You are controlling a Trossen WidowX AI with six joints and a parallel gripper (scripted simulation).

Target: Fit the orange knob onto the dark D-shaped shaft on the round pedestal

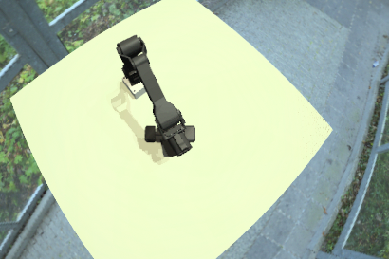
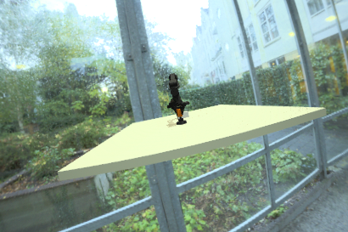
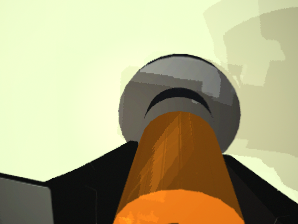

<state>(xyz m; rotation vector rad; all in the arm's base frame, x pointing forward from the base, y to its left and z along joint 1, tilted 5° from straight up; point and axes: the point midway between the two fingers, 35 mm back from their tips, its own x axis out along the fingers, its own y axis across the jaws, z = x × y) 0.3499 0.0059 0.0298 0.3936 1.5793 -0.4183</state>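
Observation:
The orange knob (image 2: 179,113) (image 3: 175,155) is upright between the two black fingers of my gripper (image 3: 178,156), which is shut on it. The round pedestal (image 3: 131,107) (image 2: 182,122) stands under the knob, dark in the exterior view and grey in the wrist view. In the exterior view a short dark stretch shows between the knob's lower end and the pedestal's base, so the knob is above the base. In the wrist view a dark arc lies on the pedestal just beyond the knob. The knob hides the shaft and its flat side there. In the top view the arm hides knob and pedestal.
The pale yellow table top (image 1: 228,180) (image 2: 127,149) carries the arm. The arm's light base block (image 1: 137,91) sits toward the upper left in the top view. The arm's shadow falls beside the pedestal. The table's edges drop off on all sides.

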